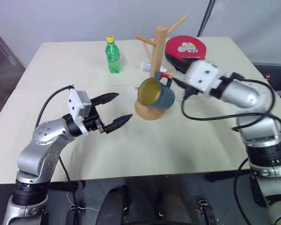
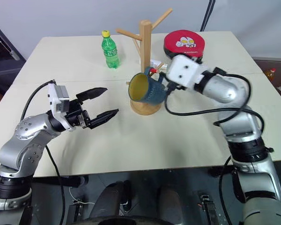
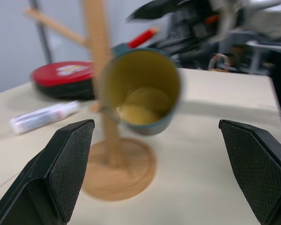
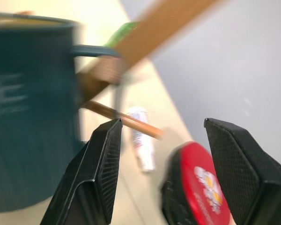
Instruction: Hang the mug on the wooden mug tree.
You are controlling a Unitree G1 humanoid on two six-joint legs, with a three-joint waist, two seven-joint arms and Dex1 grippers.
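Left eye view puts the mug [image 1: 156, 94] just right of the frame's centre, tilted on its side with its yellow mouth turned toward the lower left, hanging against the wooden mug tree [image 1: 158, 47], whose round base [image 1: 147, 110] sits right under it. Its handle seems to sit over a low peg, though motion blur in the right wrist view leaves that uncertain. The right gripper [image 4: 161, 140] reaches in from the right of the frame, close behind the mug; in its wrist view the two black fingers stand apart with nothing between them, the mug's dark teal side [image 4: 28, 117] just off the nearer finger. The left gripper [image 1: 116, 108] hangs at left centre, its fingers spread wide and empty, pointing toward the mug and well apart from it. A green bottle [image 1: 113, 55] with a yellow cap stands in the upper middle, left of the tree. A red round case [image 1: 186, 49] lies at upper right behind the tree, and a small white tube [image 3: 43, 117] rests on the table [image 1: 201, 140] near the tree's base
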